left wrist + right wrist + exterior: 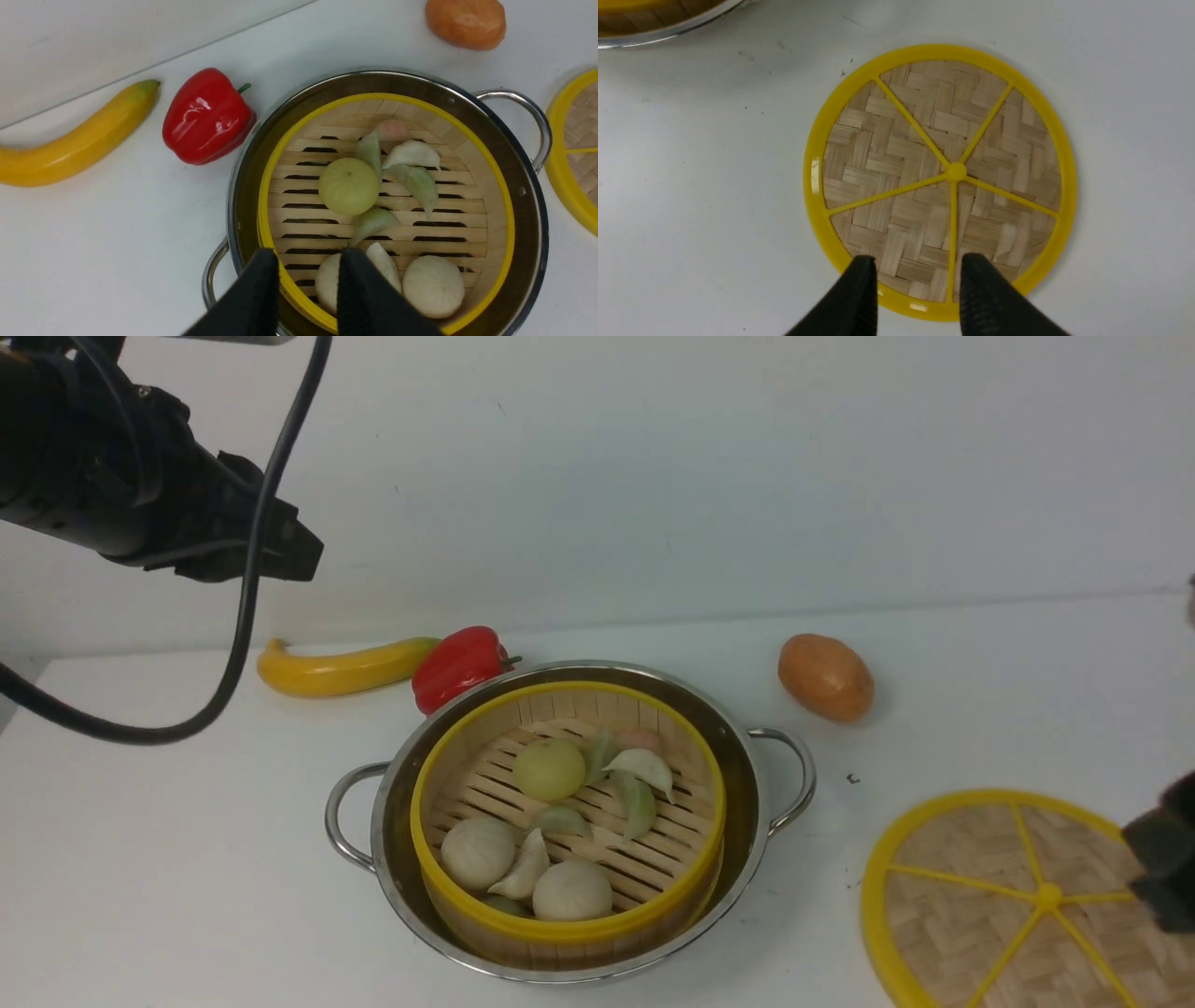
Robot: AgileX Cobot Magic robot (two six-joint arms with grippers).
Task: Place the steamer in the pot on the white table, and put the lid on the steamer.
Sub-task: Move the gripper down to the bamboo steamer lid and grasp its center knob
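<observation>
The white tabletop (187, 859) runs back to a pale wall. Near its middle stands the pot (747, 784), with the steamer (560, 929) seated inside it and its buns and dumplings lying on the slatted floor. Taking the pot as the dial's centre, the lid (980, 887) lies flat on the tabletop at about 3 o'clock, apart from the pot. A potato (826, 677) sits at 2 o'clock, a red pepper (462, 667) just beside the pot at 11 and a banana (341, 670) at 10. The left gripper (308, 261) hangs high to the left of the pot, jaws partly parted and empty. The right gripper (917, 266) hovers over the lid's 3 o'clock edge, jaws spread, holding nothing.
</observation>
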